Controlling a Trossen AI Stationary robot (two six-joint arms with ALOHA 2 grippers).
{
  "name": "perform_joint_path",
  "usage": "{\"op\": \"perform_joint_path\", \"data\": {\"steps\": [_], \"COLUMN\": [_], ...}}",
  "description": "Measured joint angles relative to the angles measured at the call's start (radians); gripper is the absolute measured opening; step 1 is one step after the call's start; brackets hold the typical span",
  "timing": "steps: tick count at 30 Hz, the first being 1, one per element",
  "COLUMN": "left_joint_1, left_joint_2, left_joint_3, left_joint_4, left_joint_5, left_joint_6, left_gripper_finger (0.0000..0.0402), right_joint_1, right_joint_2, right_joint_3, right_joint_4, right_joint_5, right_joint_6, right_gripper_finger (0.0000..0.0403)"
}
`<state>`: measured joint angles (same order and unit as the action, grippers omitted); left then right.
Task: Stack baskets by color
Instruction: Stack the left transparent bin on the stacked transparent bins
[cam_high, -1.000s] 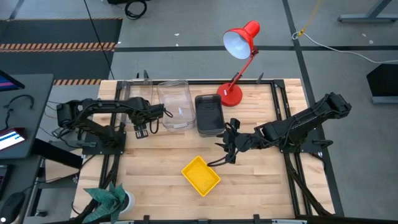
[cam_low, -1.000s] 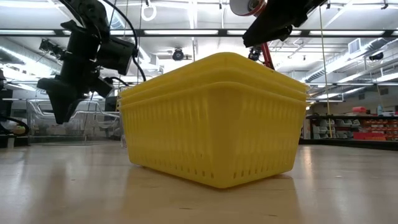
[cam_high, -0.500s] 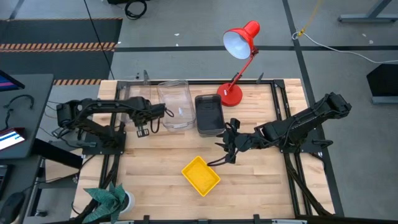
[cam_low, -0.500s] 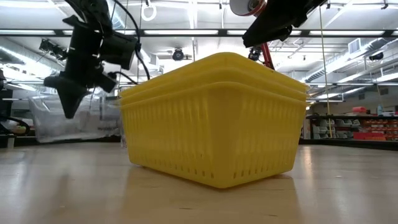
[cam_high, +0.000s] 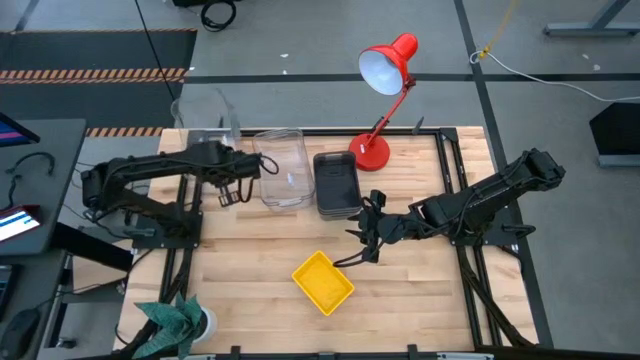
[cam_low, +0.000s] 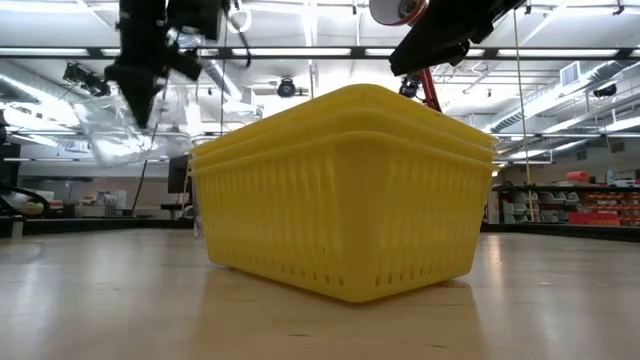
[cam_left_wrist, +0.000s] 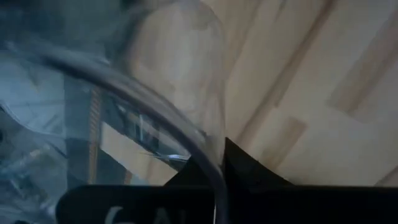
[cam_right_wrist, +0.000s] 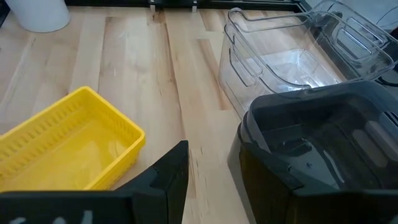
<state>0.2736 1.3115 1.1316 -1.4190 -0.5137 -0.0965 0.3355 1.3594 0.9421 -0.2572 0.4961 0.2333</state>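
Observation:
My left gripper (cam_high: 226, 190) is shut on a clear basket (cam_high: 205, 112), which is raised over the table's far left corner; the low view shows that clear basket (cam_low: 120, 140) hanging tipped under the gripper (cam_low: 140, 105). Two more clear baskets (cam_high: 281, 168) sit nested on the table beside a dark grey stack (cam_high: 335, 183). The yellow baskets (cam_high: 322, 282) rest on their base near the front edge. My right gripper (cam_high: 358, 243) hovers open between the grey stack and the yellow baskets, touching nothing. My left gripper pinches the clear basket's rim (cam_left_wrist: 208, 163) between its two fingers, coming from above and slanting down. One dark finger (cam_left_wrist: 249, 169) shows beside the rim; the other shows through the clear wall. The basket hangs tipped and lifted clear of the table.
A red desk lamp (cam_high: 385, 70) stands at the far edge behind the grey stack. A plant in a white pot (cam_high: 180, 320) sits at the near left corner. Bare wood lies left and right of the yellow baskets.
My left gripper has shut on the rim of the clear basket that stood at the far left and has risen. The basket has come off the table and tipped, and now hangs clear. My right arm has kept still.

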Motion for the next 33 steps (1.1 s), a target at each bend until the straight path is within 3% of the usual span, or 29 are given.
{"op": "perform_joint_path", "data": {"steps": [6,15,26,33], "left_joint_1": [-0.065,-0.135,-0.224,-0.227], "left_joint_2": [-0.011,0.020,0.308,0.477], "left_joint_3": [0.163,0.352,0.660,0.754], "left_joint_4": [0.014,0.021,-0.006,-0.087], "left_joint_5": [-0.034,0.092,0.184,0.231], "left_joint_6": [-0.017,-0.073,-0.015,-0.013], "left_gripper_finger": [0.0006,0.0006,0.0006,0.0006], "right_joint_1": [0.000,-0.002,-0.017,-0.016], "right_joint_2": [0.000,0.000,0.000,0.000], "right_joint_3": [0.000,0.000,0.000,0.000], "right_joint_4": [0.002,0.003,0.025,0.018], "right_joint_5": [0.000,0.000,0.000,-0.003], "right_joint_6": [0.000,0.000,-0.028,-0.034], "right_gripper_finger": [0.0148,0.0148,0.0148,0.0148]}}
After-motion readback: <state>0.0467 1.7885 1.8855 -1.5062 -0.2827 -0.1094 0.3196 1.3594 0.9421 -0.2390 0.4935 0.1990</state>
